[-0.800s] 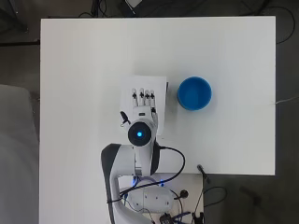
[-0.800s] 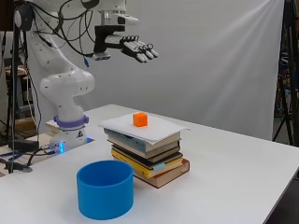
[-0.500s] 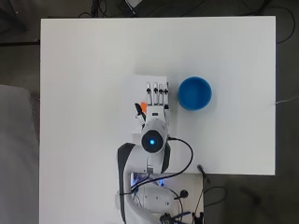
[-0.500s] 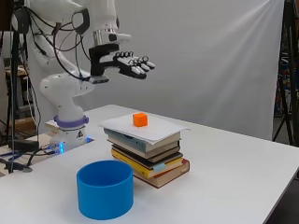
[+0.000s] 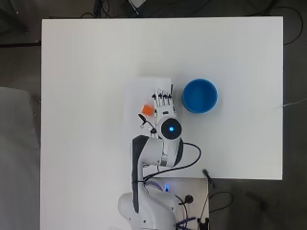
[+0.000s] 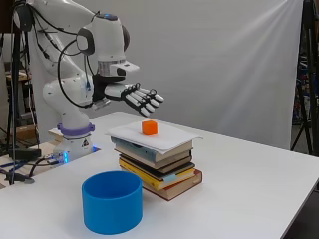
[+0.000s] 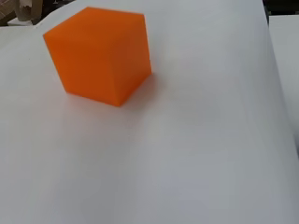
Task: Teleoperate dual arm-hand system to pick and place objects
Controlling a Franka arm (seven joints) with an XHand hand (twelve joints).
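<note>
A small orange cube [image 6: 149,127] rests on the white sheet [image 6: 164,140] that tops a stack of books [image 6: 159,167]. Overhead, the orange cube [image 5: 147,110] peeks out just left of the hand [image 5: 163,101]. The wrist view shows the orange cube [image 7: 100,53] very close on the white sheet [image 7: 196,140]. In the side view the hand [image 6: 137,97] hovers above the cube, apart from it, palm down with fingers straight and spread, open and holding nothing. A blue round bowl [image 5: 199,96] stands on the table right of the books, nearest the camera in the side view [image 6: 112,201].
The white table [image 5: 86,72] extends on all sides of the stack. Cables [image 5: 208,179] and the arm's base [image 5: 148,208] sit at the table's near edge. The arm's elbow [image 6: 107,37] rises high at the left in the side view.
The hand has come down from high above and moved right over the book stack, now hovering just above the orange cube. Cube, books and bowl have not moved.
</note>
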